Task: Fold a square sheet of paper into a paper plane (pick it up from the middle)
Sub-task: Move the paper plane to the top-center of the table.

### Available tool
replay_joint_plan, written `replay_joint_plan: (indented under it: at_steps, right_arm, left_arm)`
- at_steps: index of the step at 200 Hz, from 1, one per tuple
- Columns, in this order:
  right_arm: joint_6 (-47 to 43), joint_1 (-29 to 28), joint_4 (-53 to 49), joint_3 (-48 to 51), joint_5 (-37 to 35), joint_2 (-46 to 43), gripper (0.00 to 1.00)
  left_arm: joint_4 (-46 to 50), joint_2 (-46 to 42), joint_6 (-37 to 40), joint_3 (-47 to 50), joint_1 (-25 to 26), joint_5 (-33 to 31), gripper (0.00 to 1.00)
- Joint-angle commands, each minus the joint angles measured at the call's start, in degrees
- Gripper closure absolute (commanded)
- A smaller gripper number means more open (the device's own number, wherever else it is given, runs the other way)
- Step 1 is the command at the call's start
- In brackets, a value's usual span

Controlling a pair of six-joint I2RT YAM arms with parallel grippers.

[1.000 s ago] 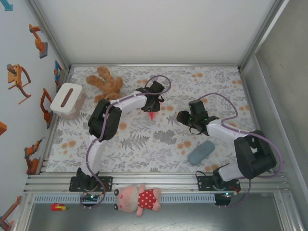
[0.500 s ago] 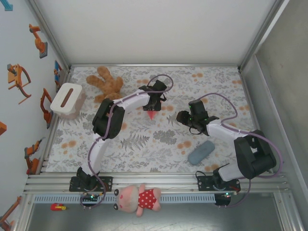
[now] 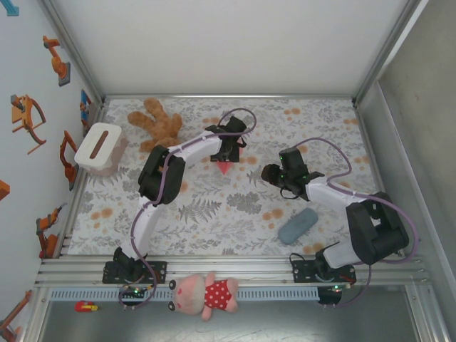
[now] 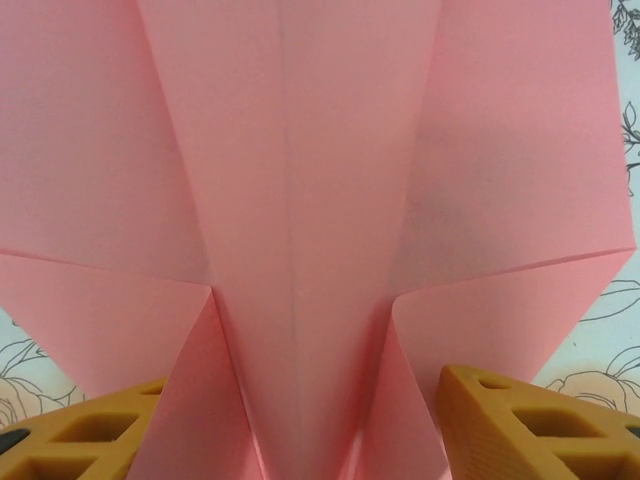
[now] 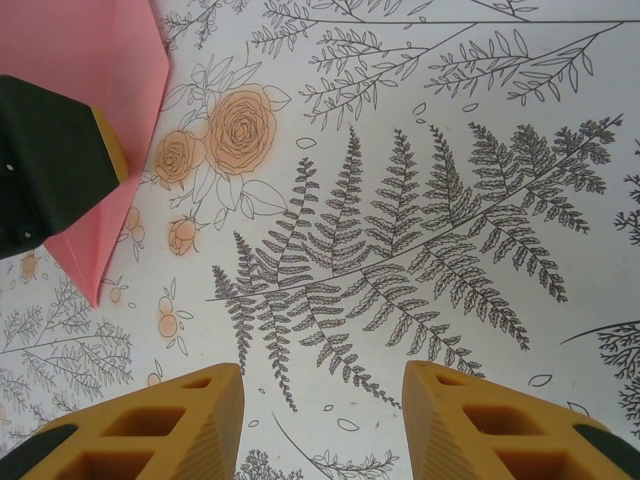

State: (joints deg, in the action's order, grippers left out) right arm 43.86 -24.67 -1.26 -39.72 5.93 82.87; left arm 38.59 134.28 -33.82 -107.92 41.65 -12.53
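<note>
Hidden: in the top view the left gripper (image 3: 226, 152) covers most of the plane (image 3: 225, 168). The pink tip shows just below the gripper, a little above mid-frame.
Cut off: in the left wrist view the plane (image 4: 300, 200) runs past the top, left and bottom edges. Both fingers (image 4: 510, 420) are cropped by the lower edge, and the one at lower left sits partly behind a paper flap.
Unclear: whether the pads touch the flaps cannot be made out. In the right wrist view a dark part (image 5: 40, 170) with an orange edge, cropped at the left edge, overlaps the plane (image 5: 100, 70). It is part of the left gripper.
Plane: lies on the table (image 3: 214, 214). It is a folded dart with a centre crease, and two flaps splay outward low in the left wrist frame.
Plane to left gripper (image 4: 305, 385): the centre fold lies between the fingers, and the crease runs up the frame from the gap.
Left gripper state: released, fingers spread wide with the flaps loose between them.
Right gripper (image 5: 312, 385) state: released, nothing between the fingers, above a fern print. The plane sits at the upper left of its frame, well apart from the fingers.
</note>
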Motion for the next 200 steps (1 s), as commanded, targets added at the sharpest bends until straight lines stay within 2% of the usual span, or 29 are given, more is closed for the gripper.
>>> replay_joint_plan:
  at_steps: [1, 39, 78, 111, 137, 166, 182, 200]
  right_arm:
    - [-0.4, 0.6, -0.2, -0.7, -0.4, 0.6, 0.55]
    - [-0.4, 1.1, -0.2, -0.9, -0.3, 0.2, 0.55]
    - [-2.2, 2.5, -3.4, -3.3, -2.4, -3.3, 0.55]
    - [-5.6, 3.4, -8.6, -6.4, -7.1, -7.8, 0.53]
    - [-9.3, 3.9, -12.6, -8.4, -12.1, -11.7, 0.49]
    - [-14.4, 4.5, -15.5, -9.7, -20.1, -16.3, 0.38]
    - [-16.8, 4.8, -16.1, -9.6, -24.7, -19.1, 0.26]
    - [-18.9, 5.3, -16.5, -9.2, -30.7, -21.7, 0.10]
  left_arm:
    - [1.8, 3.4, 1.3, 0.1, -1.0, 2.7, 0.39]
    - [1.8, 1.8, 1.4, -1.9, -1.0, 3.7, 0.39]
    - [2.1, -6.6, 1.0, -1.6, -1.0, 3.4, 0.38]
    - [-0.2, -16.8, 0.2, 3.6, -0.9, 1.8, 0.29]
    - [-4.5, -26.8, -0.4, 13.1, -1.0, -1.4, 0.19]
    - [-9.3, -39.7, -0.1, 25.7, -1.3, -9.2, 0.07]
    - [-11.8, -46.7, 0.8, 32.6, -1.8, -14.5, 0.00]
    - [-13.4, -53.8, 1.7, 40.1, -2.8, -19.9, 0.04]
